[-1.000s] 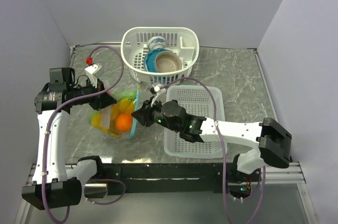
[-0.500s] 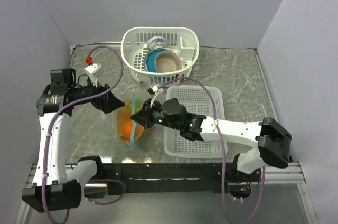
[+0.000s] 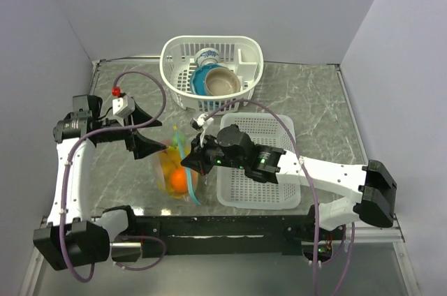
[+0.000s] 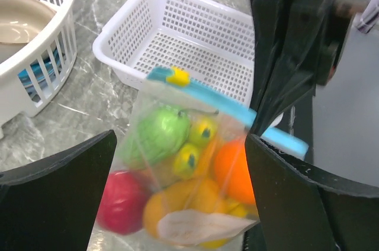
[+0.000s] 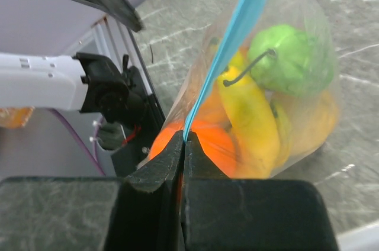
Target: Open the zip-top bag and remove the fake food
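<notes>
The zip-top bag (image 3: 174,168) hangs by its teal strip (image 3: 184,148) from my right gripper (image 3: 191,164), which is shut on that strip (image 5: 220,55) near its middle. A yellow slider (image 4: 176,75) sits at one end of the strip. The fake food is inside the bag: an orange (image 4: 234,171), a red apple (image 4: 120,202), a green fruit (image 5: 293,61), a banana (image 5: 251,121) and small lemons (image 4: 189,159). My left gripper (image 3: 150,144) stands wide open just left of the bag. In its wrist view the bag shows between its fingers (image 4: 65,198) without touching them.
A round white basket (image 3: 178,52) with bowls and a cup stands at the back. A rectangular white basket (image 3: 279,120) lies right of the bag, under my right arm. The table's near edge and the black rail are just below the bag.
My left gripper let go of the bag and opened wide. The bag swung to hang from my right gripper, which closed fully and carried it nearer the front edge.
</notes>
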You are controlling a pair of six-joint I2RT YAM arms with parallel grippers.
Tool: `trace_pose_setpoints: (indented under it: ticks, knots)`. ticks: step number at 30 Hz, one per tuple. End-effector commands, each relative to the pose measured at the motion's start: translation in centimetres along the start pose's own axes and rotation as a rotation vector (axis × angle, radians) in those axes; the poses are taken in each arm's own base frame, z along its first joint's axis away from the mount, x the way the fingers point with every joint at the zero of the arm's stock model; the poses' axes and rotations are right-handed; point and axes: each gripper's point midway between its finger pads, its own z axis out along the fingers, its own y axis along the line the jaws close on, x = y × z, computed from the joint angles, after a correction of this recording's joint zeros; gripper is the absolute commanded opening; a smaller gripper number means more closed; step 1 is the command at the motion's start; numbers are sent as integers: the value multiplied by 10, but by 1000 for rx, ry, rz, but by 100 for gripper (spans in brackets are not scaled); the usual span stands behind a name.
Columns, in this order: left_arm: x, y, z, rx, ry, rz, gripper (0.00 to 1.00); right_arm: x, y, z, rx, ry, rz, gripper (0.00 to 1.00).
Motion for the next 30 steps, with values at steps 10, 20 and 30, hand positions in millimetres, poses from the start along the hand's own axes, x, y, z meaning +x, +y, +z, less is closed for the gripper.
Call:
trace_pose_setpoints:
  ticks: [10,20,30]
  knots:
    - [-35,-36,2,183,-238,219,97,-44,33,-22,-121,26,-141,0]
    - [-32,-34,11,199,-255,197,97,-38,52,-23,-223,104,-154,0]
    - [-25,-51,21,296,-234,178,82,-46,52,-29,-217,106,-186,0]
